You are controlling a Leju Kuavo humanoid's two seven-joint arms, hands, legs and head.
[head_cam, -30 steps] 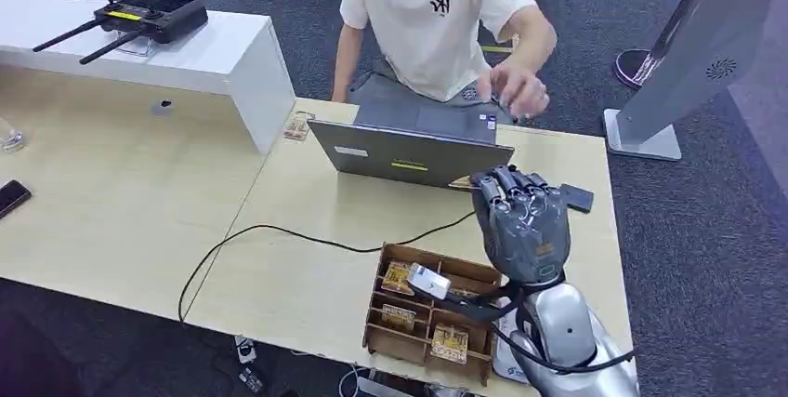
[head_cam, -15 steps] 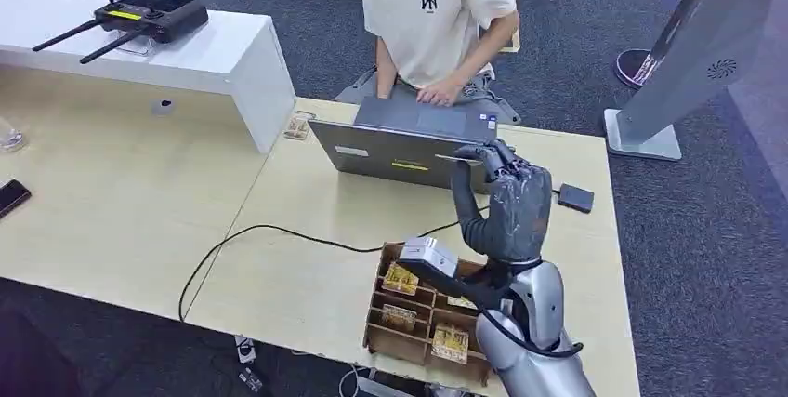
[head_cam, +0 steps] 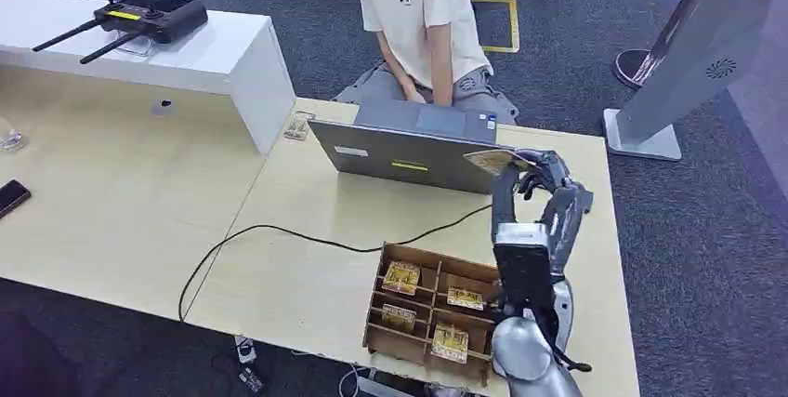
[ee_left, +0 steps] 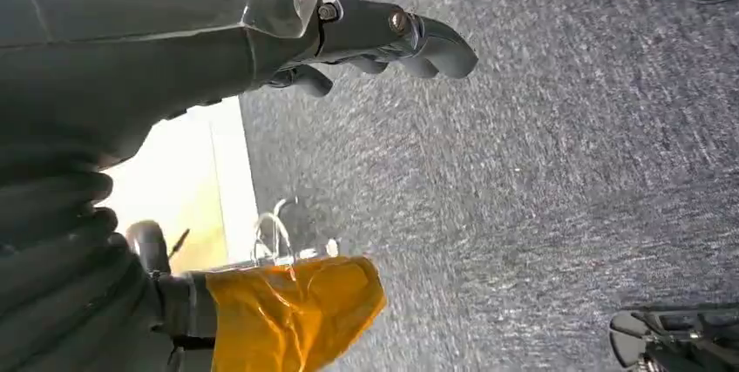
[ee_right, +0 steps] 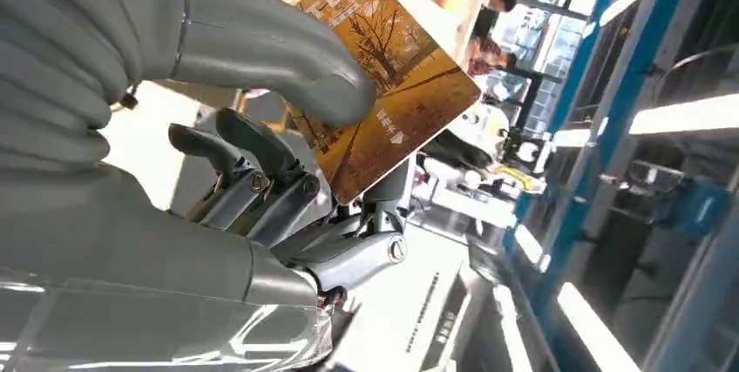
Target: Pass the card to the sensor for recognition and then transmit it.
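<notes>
You have the right hand [head_cam: 544, 194] raised at right of centre in the head view, above the table [head_cam: 307, 276], with the card [head_cam: 491, 160] pinched between thumb and fingers. The card sits just above the hand, against the right end of the laptop [head_cam: 409, 146] lid. In the right wrist view the thumb [ee_right: 296, 76] presses on the orange card [ee_right: 383, 84] from one side while the darker fingers [ee_right: 261, 172] back it from the other; its free corner points toward the upper right of that frame.

Your left hand [ee_left: 174, 50] shows in the left wrist view over grey carpet, grasping nothing, its fingers [ee_left: 418, 37] curved but apart.

The wooden tray [head_cam: 432, 315] lies at lower centre of the head view, just left of the right arm, with 4 cards in its compartments. A black cable [head_cam: 279, 230] runs across the table to the laptop. A person [head_cam: 423, 16] sits behind the laptop at top centre. A grey stand [head_cam: 692, 53] rises at upper right.
</notes>
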